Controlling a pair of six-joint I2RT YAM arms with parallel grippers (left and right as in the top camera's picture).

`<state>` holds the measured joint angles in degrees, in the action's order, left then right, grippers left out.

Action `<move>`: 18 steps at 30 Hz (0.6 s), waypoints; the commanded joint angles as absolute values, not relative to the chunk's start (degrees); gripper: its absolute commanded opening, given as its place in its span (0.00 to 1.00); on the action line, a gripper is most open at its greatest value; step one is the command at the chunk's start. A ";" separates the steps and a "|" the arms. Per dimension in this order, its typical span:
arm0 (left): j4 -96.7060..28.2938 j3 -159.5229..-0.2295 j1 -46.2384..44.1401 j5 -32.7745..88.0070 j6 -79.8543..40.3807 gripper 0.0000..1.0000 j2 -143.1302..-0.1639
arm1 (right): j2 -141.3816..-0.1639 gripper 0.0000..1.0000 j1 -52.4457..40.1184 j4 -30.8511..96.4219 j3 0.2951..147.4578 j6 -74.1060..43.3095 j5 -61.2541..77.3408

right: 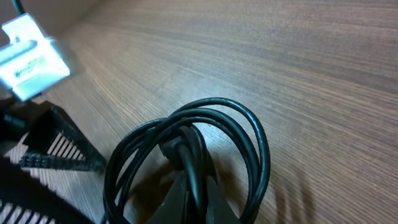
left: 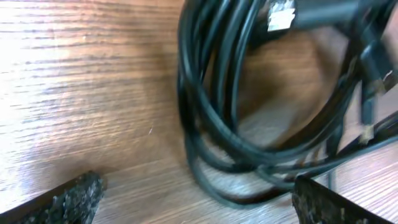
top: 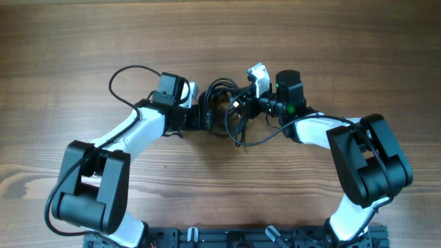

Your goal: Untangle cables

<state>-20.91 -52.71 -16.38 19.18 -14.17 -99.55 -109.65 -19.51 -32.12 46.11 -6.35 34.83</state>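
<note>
The cables (top: 224,103) are a tangle of thin black loops lying on the wooden table between my two grippers. My left gripper (top: 205,116) is at the tangle's left side, open, its fingers (left: 196,202) spread with coiled loops (left: 211,106) just ahead of them, blurred. My right gripper (top: 253,103) is at the tangle's right side and is shut on a black cable strand (right: 196,168), with loops (right: 249,143) of the tangle arching around its fingertips (right: 193,199).
The left arm's wrist camera shows as a white block (right: 28,59) beyond the tangle in the right wrist view. A thicker black arm cable (top: 124,76) loops at the left. A loose strand (top: 269,134) trails toward the right arm. Bare wood table (top: 220,34) lies around.
</note>
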 commanded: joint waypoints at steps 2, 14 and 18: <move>-16.34 -51.96 -16.25 13.34 -29.23 1.00 -100.22 | -110.37 0.04 -19.57 -32.32 45.84 -4.47 38.68; -17.80 -51.96 -16.29 7.84 -29.23 1.00 -105.91 | -110.37 0.04 -19.57 -32.75 45.84 -4.49 40.62; -17.85 -51.96 -16.29 7.81 -29.21 1.00 -106.89 | -110.37 0.04 -19.57 -33.12 45.84 -4.69 40.60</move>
<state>-16.62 -54.57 -16.40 9.19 -28.42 -102.10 -109.67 -19.51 -32.16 46.11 -4.86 38.61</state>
